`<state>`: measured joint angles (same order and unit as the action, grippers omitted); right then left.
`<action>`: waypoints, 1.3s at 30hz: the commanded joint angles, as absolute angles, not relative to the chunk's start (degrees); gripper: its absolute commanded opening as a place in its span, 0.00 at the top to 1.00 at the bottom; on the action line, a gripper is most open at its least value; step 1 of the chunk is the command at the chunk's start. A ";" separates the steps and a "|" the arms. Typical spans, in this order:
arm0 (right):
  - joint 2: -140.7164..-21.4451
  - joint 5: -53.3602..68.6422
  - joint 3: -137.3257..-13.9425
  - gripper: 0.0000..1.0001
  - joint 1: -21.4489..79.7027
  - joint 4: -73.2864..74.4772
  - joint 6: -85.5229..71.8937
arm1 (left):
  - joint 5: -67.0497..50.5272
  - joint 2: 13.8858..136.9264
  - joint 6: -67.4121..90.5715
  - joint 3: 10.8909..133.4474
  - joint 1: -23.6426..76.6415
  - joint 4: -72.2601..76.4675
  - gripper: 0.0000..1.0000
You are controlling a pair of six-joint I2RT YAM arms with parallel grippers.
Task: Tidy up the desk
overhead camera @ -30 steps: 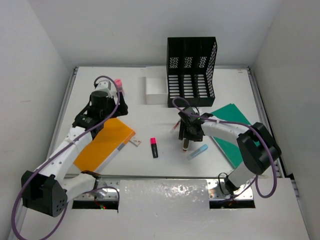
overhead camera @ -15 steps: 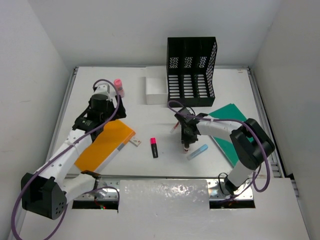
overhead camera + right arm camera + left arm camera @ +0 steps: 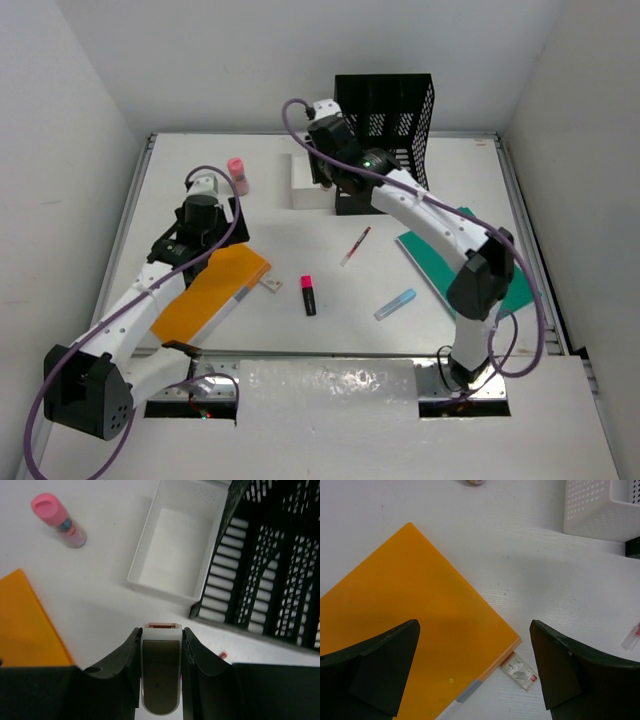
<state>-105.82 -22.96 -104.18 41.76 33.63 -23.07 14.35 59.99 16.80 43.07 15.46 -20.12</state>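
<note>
Right gripper (image 3: 160, 636) pinches a small item (image 3: 160, 680) just short of the box (image 3: 165, 593), needing a forward reach and release; left gripper (image 3: 475, 666) hangs spread over the folder (image 3: 415, 625).

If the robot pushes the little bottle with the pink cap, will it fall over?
Probably. The bottle stands upright, tall and narrow, so a push near its top would likely tip it. It looks round, so it may then roll across the desk.

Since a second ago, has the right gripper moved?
Yes. The right gripper, shut on a small grey item, has swung from near the blue marker to the far side of the desk, by the white box and black file rack.
</note>
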 commanded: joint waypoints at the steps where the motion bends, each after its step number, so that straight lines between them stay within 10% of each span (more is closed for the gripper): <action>1: -113.37 -24.61 -106.87 1.00 41.57 28.16 -11.89 | 16.43 59.41 16.87 42.72 16.00 -19.25 0.11; 13: -120.23 -19.60 -97.91 1.00 39.99 -2.35 -7.74 | 17.05 59.33 17.58 41.75 16.26 -19.51 0.14; 39: -134.38 -30.85 -106.26 1.00 39.64 -14.95 -2.72 | 18.46 59.59 17.40 41.57 17.58 -19.95 0.14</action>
<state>-135.15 -28.58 -105.08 39.88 -10.46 -3.22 17.56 60.01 17.02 41.87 16.95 -20.64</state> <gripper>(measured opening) 0.280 0.862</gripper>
